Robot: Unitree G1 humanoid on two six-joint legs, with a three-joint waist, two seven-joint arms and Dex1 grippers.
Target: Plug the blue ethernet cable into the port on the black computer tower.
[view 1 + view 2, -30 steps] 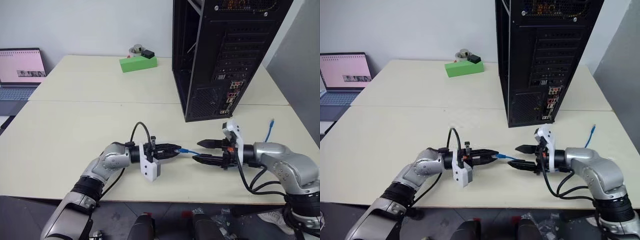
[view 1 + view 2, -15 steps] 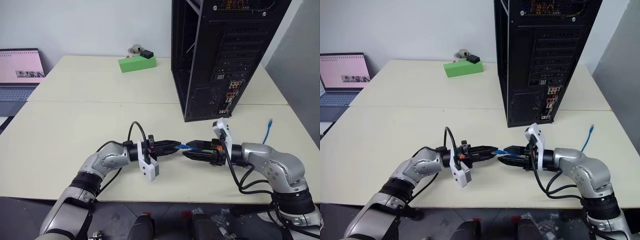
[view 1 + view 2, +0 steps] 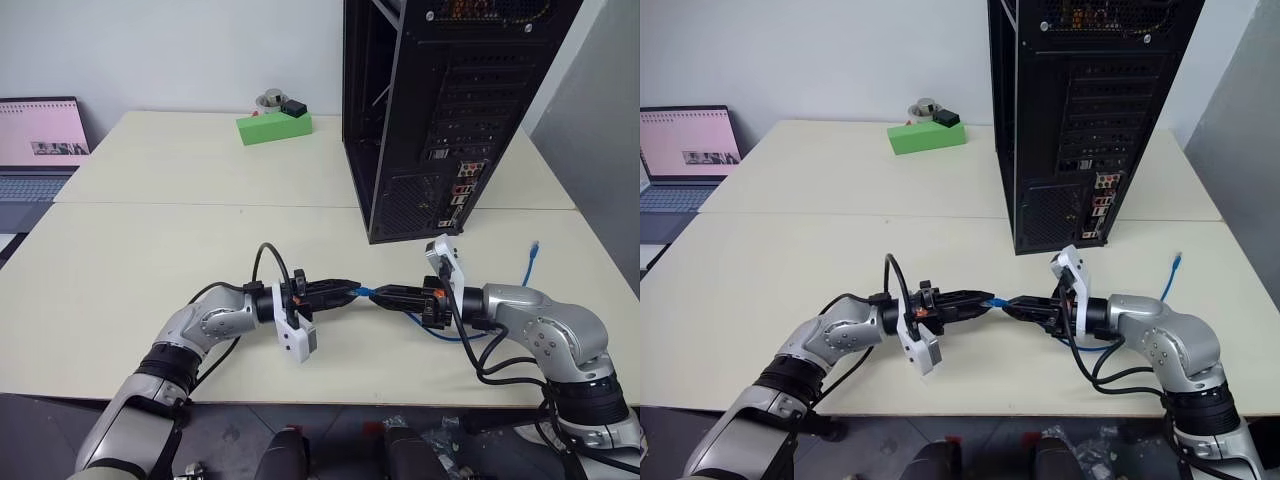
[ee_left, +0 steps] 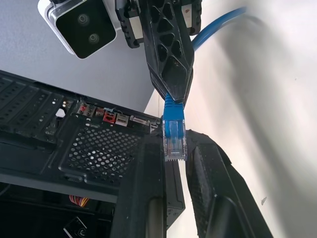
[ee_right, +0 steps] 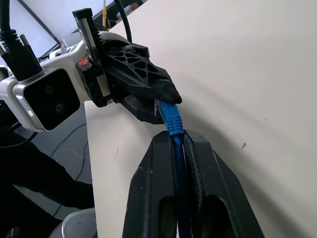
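The blue ethernet cable (image 3: 447, 337) hangs between my two grippers just above the table. My left gripper (image 3: 352, 292) is shut on its clear-tipped plug (image 4: 174, 130). Facing it tip to tip, my right gripper (image 3: 381, 295) is shut on the cord (image 5: 179, 163) right behind the plug. From there the cable loops on the table under my right arm, and its far end (image 3: 533, 260) sticks up near the right edge. The black computer tower (image 3: 450, 100) stands behind the grippers, its connector panel (image 3: 463, 188) facing me. The port is too small to pick out in that panel.
A green box (image 3: 275, 127) with a small black item on it and a tape roll behind it sits at the back of the table. An open laptop (image 3: 40, 140) stands at the far left. The table's right edge (image 3: 600, 255) is close to my right arm.
My right gripper, open a second ago, came left up to the left gripper and closed on the cable behind the plug. The left gripper kept its hold and its place.
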